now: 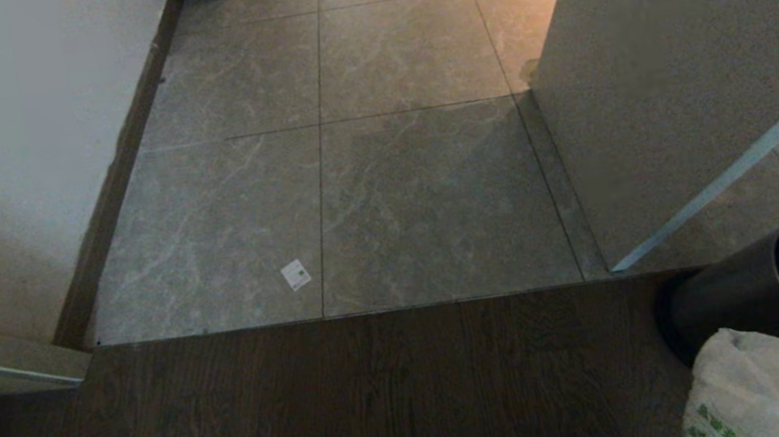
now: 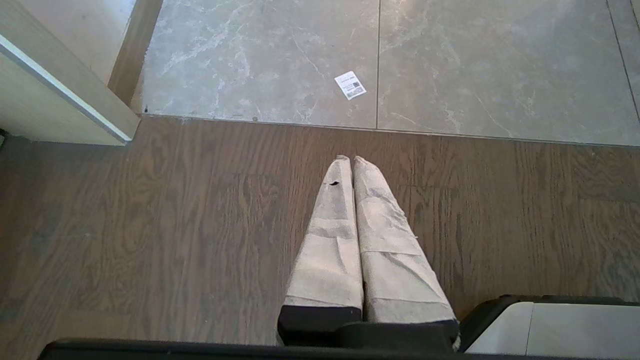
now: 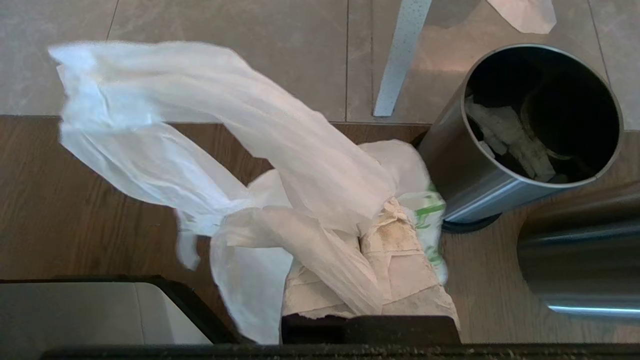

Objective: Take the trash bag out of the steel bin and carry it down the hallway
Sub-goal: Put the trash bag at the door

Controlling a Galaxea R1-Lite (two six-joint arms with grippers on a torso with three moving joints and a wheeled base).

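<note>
Plastic drapes over the right gripper [image 3: 380, 220], whose taped fingers are pinched tight on the trash bag [image 3: 280, 165], already clear of the steel bin [image 3: 505, 175] and hanging just beside it. The left gripper [image 2: 350, 162] is closed on nothing above the wood floor [image 2: 150, 225]. I'd keep that pinch firm, lift the loose film off the floor, and roll steadily onto the hallway [image 1: 425, 197] tiles ahead, wide of the open door [image 1: 686, 70].

Ahead of your left fingers [image 2: 350, 165], open floor [image 2: 200, 225]; beside your right fingers [image 3: 400, 235], the steel bin [image 3: 480, 185] blocks passage.
</note>
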